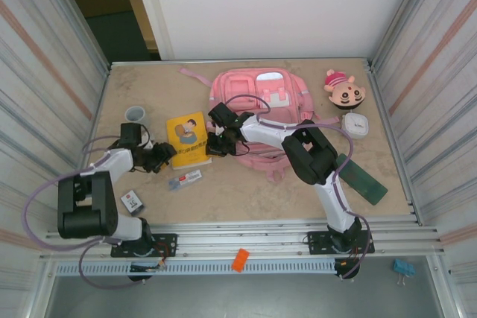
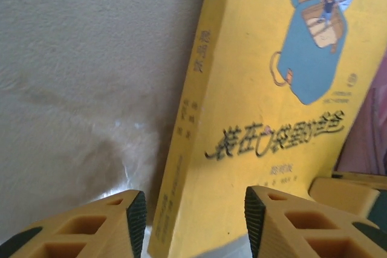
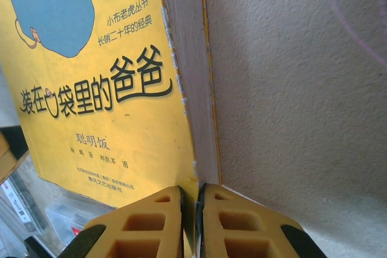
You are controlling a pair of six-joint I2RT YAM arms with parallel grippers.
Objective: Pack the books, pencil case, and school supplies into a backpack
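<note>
Grey cup [image 1: 135,114] near yellow book [image 1: 187,139]

The book [image 3: 103,89] runs off the right wrist view's top and left, its corner hidden between the fingers [image 3: 151,225]. Overhead, the right arm [image 1: 262,130] covers part of the backpack [image 1: 238,87]

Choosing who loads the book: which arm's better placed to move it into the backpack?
Probably right. The right gripper is shut on the edge of the book, next to the backpack. The left gripper is closing at the spine, gripping nothing.

Beige table [image 1: 246,191] carries backpack [image 1: 261,102], yellow book [image 1: 187,139], grey cup [image 1: 135,114], plush head [image 1: 344,91], perhaps a green board [image 1: 363,178].
</note>
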